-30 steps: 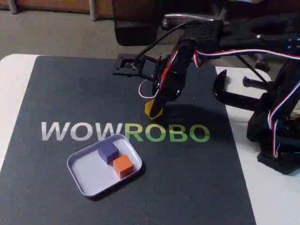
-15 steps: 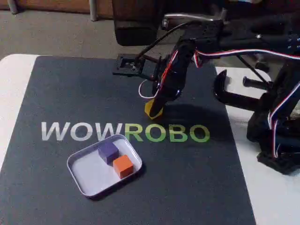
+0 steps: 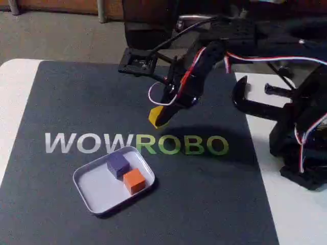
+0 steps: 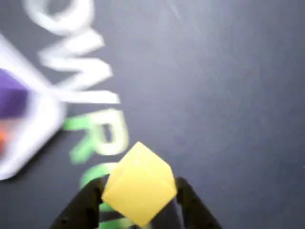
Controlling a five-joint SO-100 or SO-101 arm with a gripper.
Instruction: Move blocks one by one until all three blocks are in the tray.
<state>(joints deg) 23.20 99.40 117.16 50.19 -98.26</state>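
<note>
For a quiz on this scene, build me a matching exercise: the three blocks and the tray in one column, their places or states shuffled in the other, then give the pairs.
Things:
1. yellow block
2. purple block
3. orange block
4. tray

States:
A. lies on the dark mat, below the lettering
B. held in the gripper, lifted off the mat
C. in the tray, on the side nearer the lettering
D. in the tray, nearer the camera, next to its right rim

Pairs: 1-B, 2-C, 3-D, 4-A

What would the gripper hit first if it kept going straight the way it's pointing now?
The gripper, shut on the yellow block, points down at the mat. In the wrist view the block hangs over bare mat by the green letters, so it would likely meet the mat first, short of the tray. Depth is unclear.
</note>
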